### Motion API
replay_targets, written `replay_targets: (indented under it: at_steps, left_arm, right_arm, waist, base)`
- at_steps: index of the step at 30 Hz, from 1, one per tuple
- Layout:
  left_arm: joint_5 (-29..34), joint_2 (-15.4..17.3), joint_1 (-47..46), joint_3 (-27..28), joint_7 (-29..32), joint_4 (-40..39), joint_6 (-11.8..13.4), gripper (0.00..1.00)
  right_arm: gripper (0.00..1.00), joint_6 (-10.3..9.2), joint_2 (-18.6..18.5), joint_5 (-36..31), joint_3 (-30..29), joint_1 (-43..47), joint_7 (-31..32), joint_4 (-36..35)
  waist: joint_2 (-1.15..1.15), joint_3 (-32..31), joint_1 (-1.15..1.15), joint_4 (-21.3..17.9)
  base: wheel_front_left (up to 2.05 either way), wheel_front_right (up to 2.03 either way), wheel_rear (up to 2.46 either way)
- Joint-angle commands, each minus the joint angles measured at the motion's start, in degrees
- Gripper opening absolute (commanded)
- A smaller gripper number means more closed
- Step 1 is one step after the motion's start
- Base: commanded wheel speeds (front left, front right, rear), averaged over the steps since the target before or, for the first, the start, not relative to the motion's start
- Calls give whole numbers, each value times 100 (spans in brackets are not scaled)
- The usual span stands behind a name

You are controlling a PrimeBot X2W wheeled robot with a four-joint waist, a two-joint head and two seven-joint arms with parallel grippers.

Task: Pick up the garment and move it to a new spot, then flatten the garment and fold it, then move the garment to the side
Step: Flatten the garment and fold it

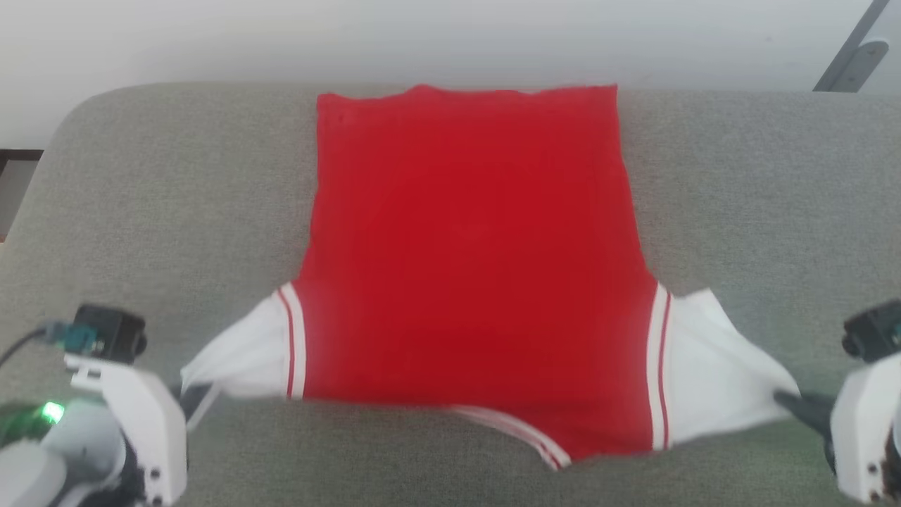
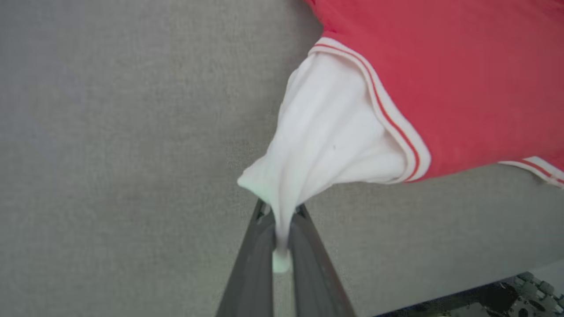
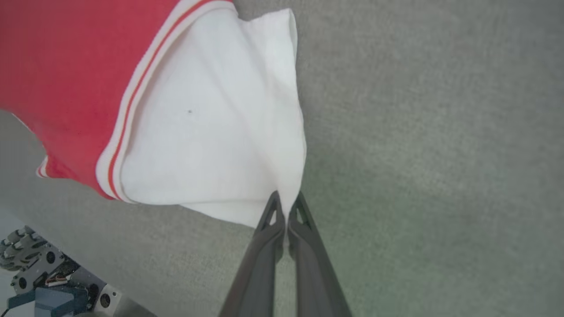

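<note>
The garment [image 1: 471, 253] is a bright red sports top with white sleeve ends, spread over the grey cushion. Its red body lies smooth; both white sleeves are drawn out sideways toward me. My left gripper [image 1: 193, 398] is shut on the left sleeve's tip. In the left wrist view that gripper [image 2: 282, 209] pinches a bunched point of the white sleeve [image 2: 330, 132]. My right gripper [image 1: 788, 401] is shut on the right sleeve's corner. In the right wrist view the gripper [image 3: 286, 200] clamps the white sleeve [image 3: 211, 132] at its edge.
The grey cushion [image 1: 760, 197] reaches a white wall at the back. Its rounded left corner ends near a dark gap [image 1: 17, 176]. A grey metal bracket [image 1: 855, 60] stands at the far right. In the wrist views, mechanical parts show below the cushion's near edge.
</note>
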Motion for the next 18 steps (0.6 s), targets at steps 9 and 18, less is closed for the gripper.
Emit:
replay_targets:
  at_steps: [9,18]
  left_arm:
    - [-355,518,1115,47,-109,-1073,893,0]
    - [-199,108,1182,-113,-444,-878,752,0]
  right_arm:
    - [0,-10,41,51,-866,1627,891,-1079]
    - [33,-10,953,-905,-1136,1685,718,-823]
  waist:
    - [0,101,0,77]
    - [0,320,0,123]
  base:
    - [0,0,0]
    - [0,0,0]
